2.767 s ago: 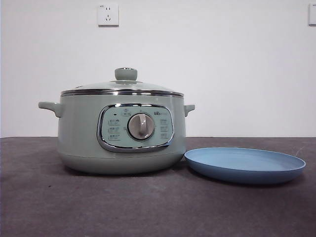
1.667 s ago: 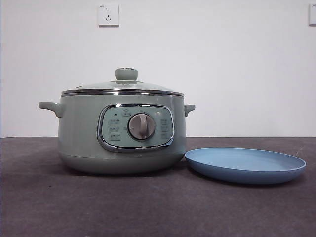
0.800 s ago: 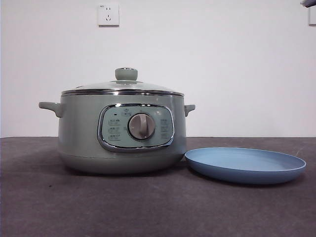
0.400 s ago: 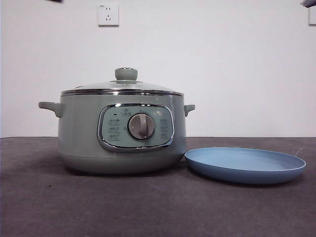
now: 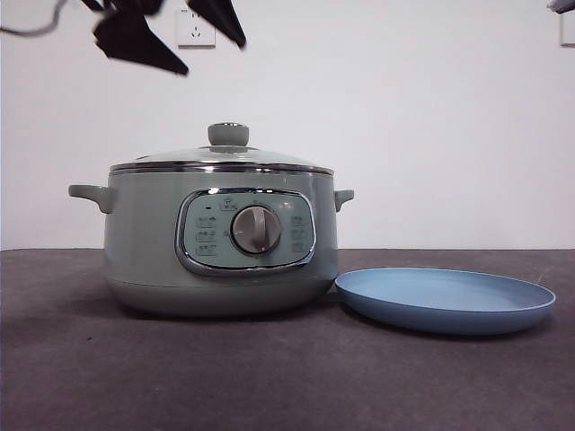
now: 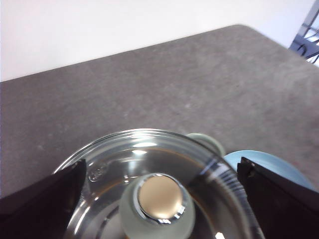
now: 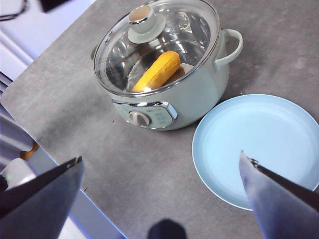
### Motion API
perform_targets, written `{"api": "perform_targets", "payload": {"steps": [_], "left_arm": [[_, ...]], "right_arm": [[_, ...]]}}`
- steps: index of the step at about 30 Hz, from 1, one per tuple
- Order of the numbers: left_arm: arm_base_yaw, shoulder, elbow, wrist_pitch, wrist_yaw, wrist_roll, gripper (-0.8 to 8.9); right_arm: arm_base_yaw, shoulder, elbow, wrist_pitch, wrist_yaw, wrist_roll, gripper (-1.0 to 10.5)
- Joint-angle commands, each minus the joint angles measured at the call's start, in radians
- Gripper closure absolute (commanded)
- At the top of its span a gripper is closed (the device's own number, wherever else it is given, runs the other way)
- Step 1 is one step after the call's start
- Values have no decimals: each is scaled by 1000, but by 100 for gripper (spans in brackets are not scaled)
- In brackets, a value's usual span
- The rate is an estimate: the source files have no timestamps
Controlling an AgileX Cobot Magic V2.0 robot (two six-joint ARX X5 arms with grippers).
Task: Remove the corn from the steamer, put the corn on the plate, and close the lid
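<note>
Left gripper (image 5: 184,40) has moved in, blurred, above lid (image 5: 223,158).

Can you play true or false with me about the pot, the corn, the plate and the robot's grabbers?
1. The lid is on the steamer. True.
2. The corn is lying on the plate. False: it is inside the steamer, under the glass lid, and the plate has nothing on it.
3. The left gripper is above the lid's knob, jaws open. True.
4. The right gripper is holding the corn. False: it is open, up high, holding nothing.
5. The plate sits on top of the steamer. False: it lies on the table beside the steamer.
</note>
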Motion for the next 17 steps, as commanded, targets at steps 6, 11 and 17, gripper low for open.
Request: {"api": "perform_targets", "payload": {"steps": [6, 11, 17], "left_arm": [[-24, 130, 2, 47, -27, 14, 264], [-42, 177, 2, 45, -53, 14, 283], [-67, 201, 2, 24, -117, 8, 284]], "right_arm": [[2, 0, 3, 4, 0, 15, 312], [2, 0, 3, 4, 0, 25, 312], [2, 0, 3, 4, 0, 25, 312]]}}
